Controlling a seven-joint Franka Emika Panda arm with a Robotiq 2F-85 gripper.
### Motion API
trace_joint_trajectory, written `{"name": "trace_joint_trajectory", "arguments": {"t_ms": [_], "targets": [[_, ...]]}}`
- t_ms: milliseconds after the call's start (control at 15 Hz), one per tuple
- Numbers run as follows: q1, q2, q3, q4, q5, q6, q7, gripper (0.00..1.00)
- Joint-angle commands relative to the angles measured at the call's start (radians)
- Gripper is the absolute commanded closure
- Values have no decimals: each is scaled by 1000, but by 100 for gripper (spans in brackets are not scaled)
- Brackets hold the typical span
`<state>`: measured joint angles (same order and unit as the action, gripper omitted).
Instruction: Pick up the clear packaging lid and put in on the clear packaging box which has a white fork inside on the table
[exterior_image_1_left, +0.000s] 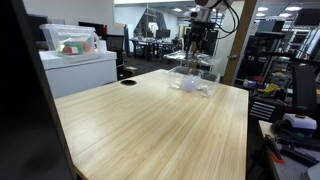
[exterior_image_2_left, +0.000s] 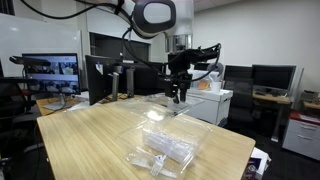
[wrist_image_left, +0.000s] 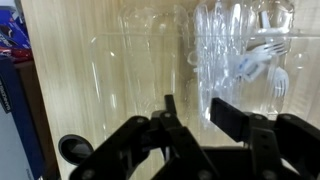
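The clear packaging lid (wrist_image_left: 135, 60) shows as faint ridges and glints over the wood in the wrist view. Its edge runs in between my fingers. My gripper (wrist_image_left: 192, 103) is shut on that edge, the jaws a narrow gap apart. In an exterior view the lid (exterior_image_2_left: 150, 122) hangs tilted under the gripper (exterior_image_2_left: 178, 98), just above the clear packaging box (exterior_image_2_left: 168, 150). The white fork (wrist_image_left: 258, 55) lies inside the box (wrist_image_left: 250, 75), below the lid. The gripper (exterior_image_1_left: 197, 58) hovers over the box (exterior_image_1_left: 192, 86) near the far end of the table (exterior_image_1_left: 150, 130).
A black round hole (exterior_image_1_left: 128, 82) sits near the table's rim. A white cabinet with a clear bin (exterior_image_1_left: 70, 45) stands beyond it. A wooden post (exterior_image_1_left: 238, 40) rises behind the table. Monitors (exterior_image_2_left: 50, 70) and office desks surround it.
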<state>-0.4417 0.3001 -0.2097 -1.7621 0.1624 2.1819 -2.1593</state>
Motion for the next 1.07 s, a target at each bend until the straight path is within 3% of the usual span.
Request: {"name": "trace_joint_trajectory", "arguments": {"t_ms": [0, 1000], "targets": [[-42, 51, 9, 39, 56, 9, -113, 84], [-109, 149, 35, 37, 89, 16, -269, 84]]}}
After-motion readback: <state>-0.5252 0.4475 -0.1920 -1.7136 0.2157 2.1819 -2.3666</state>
